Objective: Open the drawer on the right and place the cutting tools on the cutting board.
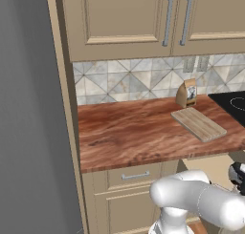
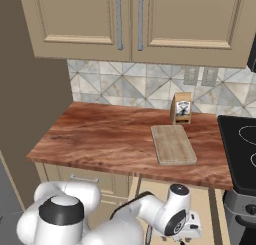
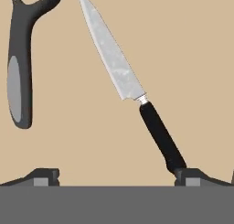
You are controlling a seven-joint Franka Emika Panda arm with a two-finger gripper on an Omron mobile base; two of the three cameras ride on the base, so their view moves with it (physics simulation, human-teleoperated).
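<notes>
The upper cabinets (image 2: 130, 21) hang across the top of the wall, beige, with two long silver handles side by side. Under them runs the tiled backsplash (image 1: 139, 78) in grey and cream triangles. The reddish-brown tabletop (image 2: 100, 136) stretches below that, with a black cooktop (image 2: 242, 149) touching its right end.

The white arm (image 2: 150, 214) is bent low in front of the lower cabinets, its hand down inside the drawer (image 2: 205, 201), which stands pulled out beneath the right part of the tabletop. To its left is a narrower drawer front (image 1: 135, 175) with a short silver bar handle, closed.

The cutting board (image 2: 173, 144) lies flat on the tabletop toward the right, pale wood with lengthwise stripes, bare on top. Just behind it, near the wall, a small brown paper bag (image 2: 181, 108) stands upright.

Down in the drawer, on the tan floor, a knife (image 3: 130, 86) lies at a slant, black handle toward the claw, silver blade pointing away. Well to its side lies a second tool with a dark grey looped handle (image 3: 20, 58); I cannot tell what kind it is.

The claw (image 3: 119, 175) hangs over the drawer floor with its jaws spread wide and nothing between them; one fingertip (image 3: 194, 177) sits right at the butt of the knife handle.
</notes>
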